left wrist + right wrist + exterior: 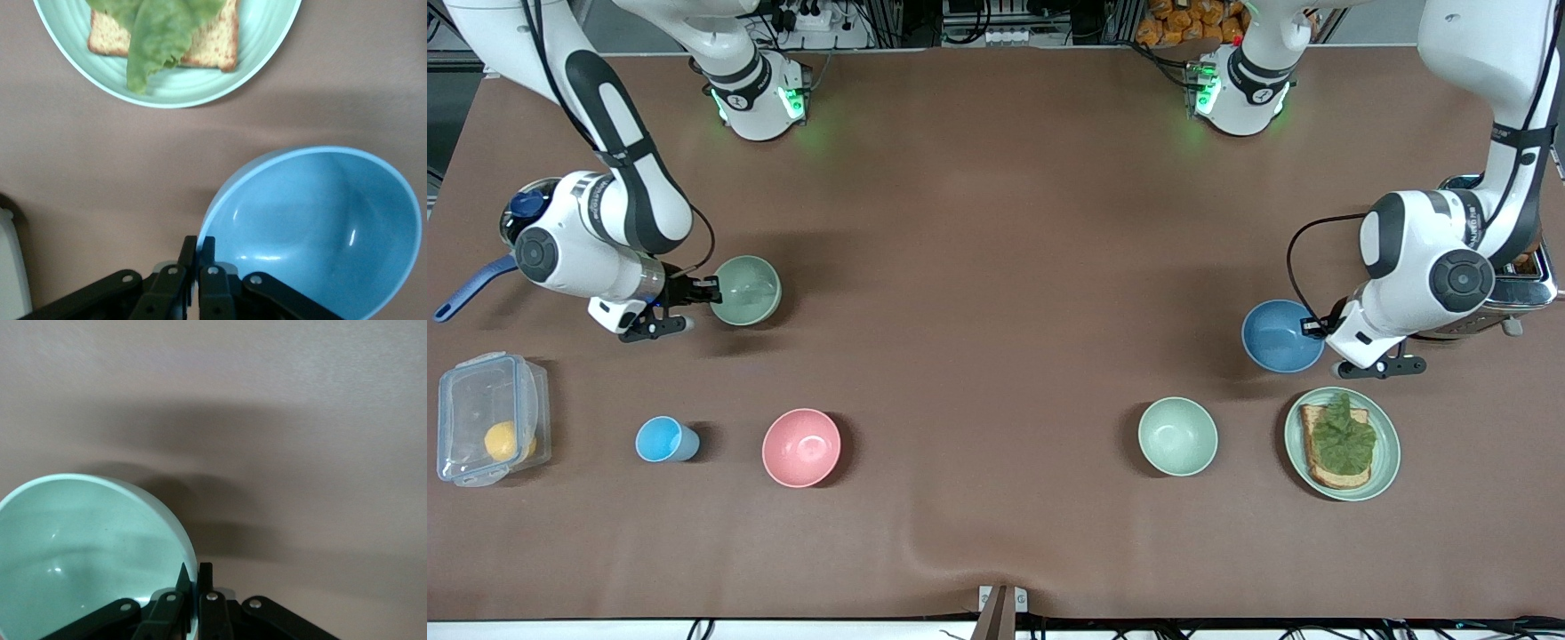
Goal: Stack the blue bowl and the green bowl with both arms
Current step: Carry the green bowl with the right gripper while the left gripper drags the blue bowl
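We log the left end effector (198, 250) pinched shut on the blue bowl (1280, 335) rim near the left arm's bench edge, the right end effector (193, 577) likewise clamping the green bowl (746, 290) rim (rim grips presumably for lifting and nesting).

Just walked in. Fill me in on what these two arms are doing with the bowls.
Each arm has pinched a bowl by its rim. The left gripper is shut on the blue bowl, which is held up near the plate with toast, at the left arm's end of the table. The right gripper is shut on the green bowl at the right arm's end. The bowls are wide apart, so no stacking yet. A second green bowl and a pink bowl sit untouched, nearer the front camera.
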